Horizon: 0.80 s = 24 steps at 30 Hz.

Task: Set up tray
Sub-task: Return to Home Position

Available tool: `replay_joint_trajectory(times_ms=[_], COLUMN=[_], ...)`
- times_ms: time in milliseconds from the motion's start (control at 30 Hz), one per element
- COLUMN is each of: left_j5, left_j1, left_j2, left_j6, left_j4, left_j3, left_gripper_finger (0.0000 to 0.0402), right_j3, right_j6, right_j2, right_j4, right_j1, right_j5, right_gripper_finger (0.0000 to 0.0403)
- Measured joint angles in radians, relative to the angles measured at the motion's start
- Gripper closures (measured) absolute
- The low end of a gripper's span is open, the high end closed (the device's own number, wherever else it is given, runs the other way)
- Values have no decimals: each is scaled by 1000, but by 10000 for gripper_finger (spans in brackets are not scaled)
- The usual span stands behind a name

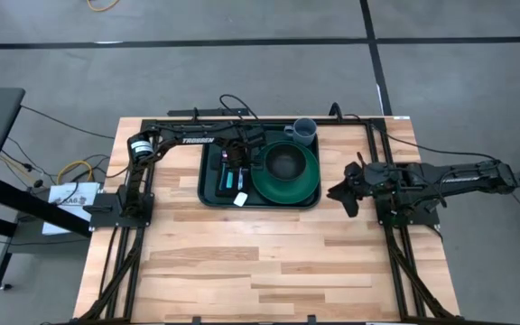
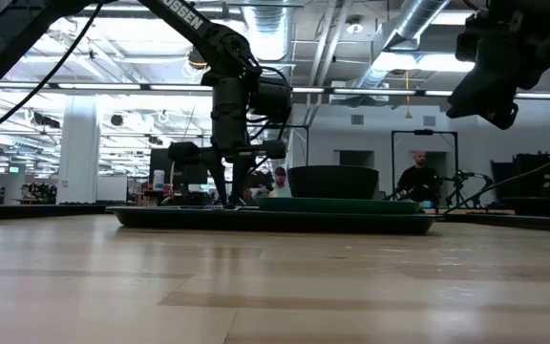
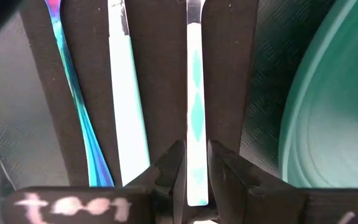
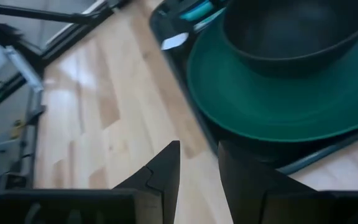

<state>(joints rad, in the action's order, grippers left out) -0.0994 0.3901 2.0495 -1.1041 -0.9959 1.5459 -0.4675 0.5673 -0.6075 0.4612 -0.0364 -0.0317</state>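
The tray (image 1: pixel 208 176) is being borne flat by the wooden table (image 1: pixel 242 262). Its right half is being filled by a round green plate (image 1: pixel 303 188), on which a dark bowl (image 1: pixel 284 161) is being carried. A grey cup (image 1: pixel 303 132) is being shown at the tray corner beside the plate. In the tray's left half a black napkin (image 3: pixel 160 74) is being overlaid by three utensil handles. The left gripper (image 1: pixel 236 167) is being held low over that half. Its fingers (image 3: pixel 225 171) are narrowly parted, and the handle nearest the plate (image 3: pixel 195 112) is being flanked by them. The right gripper (image 1: pixel 339 191) is being held in the air just off the tray's right side, narrowly open and gripping nothing.
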Motion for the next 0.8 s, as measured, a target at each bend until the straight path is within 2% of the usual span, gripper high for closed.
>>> replay_joint_trajectory(times_ms=[167, 433, 633, 800], left_j5=[1, 18, 101, 218], left_j1=[0, 0, -14, -52], left_j2=[0, 0, -1, -2], left_j6=[3, 31, 144, 231], left_j4=[0, -9, -109, -222], left_j3=[0, 17, 148, 322], left_gripper_finger=[345, 345, 345, 345], right_j3=[0, 0, 0, 1], right_j6=[-27, -51, -144, -242], right_j2=[0, 0, 0, 28], right_j4=[19, 22, 25, 18], right_j1=[0, 0, 0, 0], right_j5=[-75, -70, 57, 82], right_gripper_finger=[301, 301, 301, 301])
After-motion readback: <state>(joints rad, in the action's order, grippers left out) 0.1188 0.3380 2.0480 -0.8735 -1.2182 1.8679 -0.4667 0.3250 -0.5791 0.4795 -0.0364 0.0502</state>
